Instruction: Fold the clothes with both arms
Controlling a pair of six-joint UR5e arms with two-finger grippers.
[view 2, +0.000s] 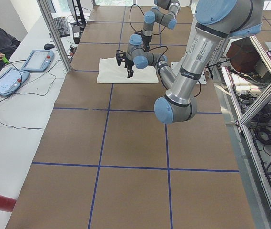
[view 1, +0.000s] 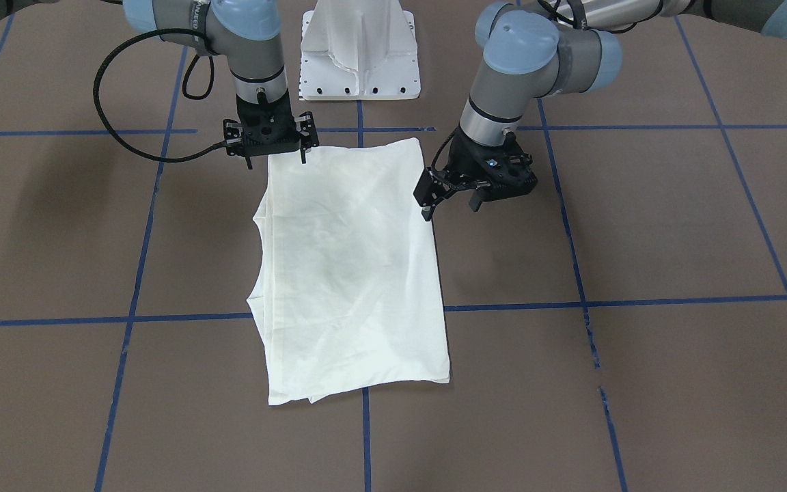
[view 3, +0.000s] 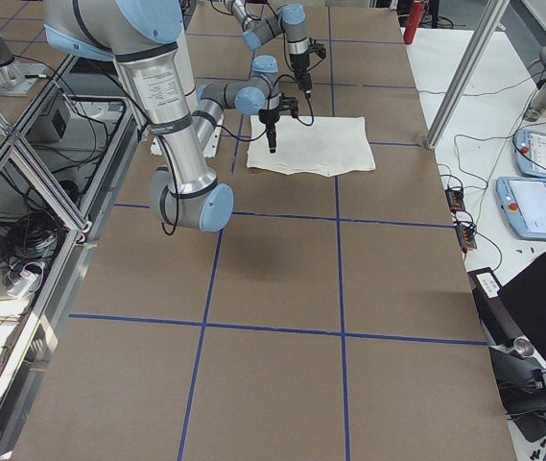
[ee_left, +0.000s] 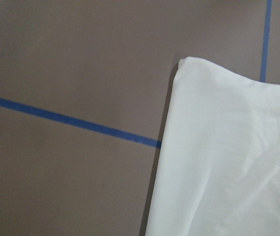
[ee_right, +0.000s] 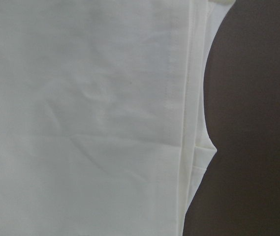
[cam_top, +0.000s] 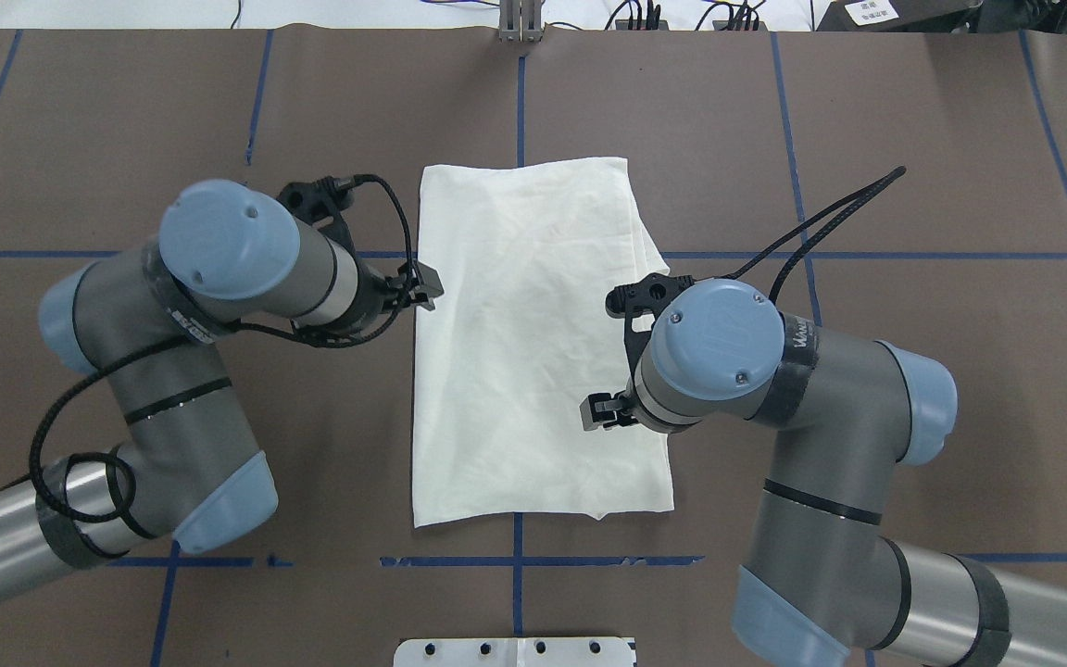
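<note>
While the folded shirt (view 1: 352, 273) lies on the table (view 1: 639, 225), left arm (view 1: 544, 61) and right arm (view 1: 250, 48) hover beside it, jaws open and empty; soft, light cloth, probably best pinched at corners.

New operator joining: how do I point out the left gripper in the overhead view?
On the brown table lies a folded cream shirt. The left gripper is the black one at the shirt's edge on the view's left. Unlike the right gripper opposite, it sits farther from the robot.
</note>
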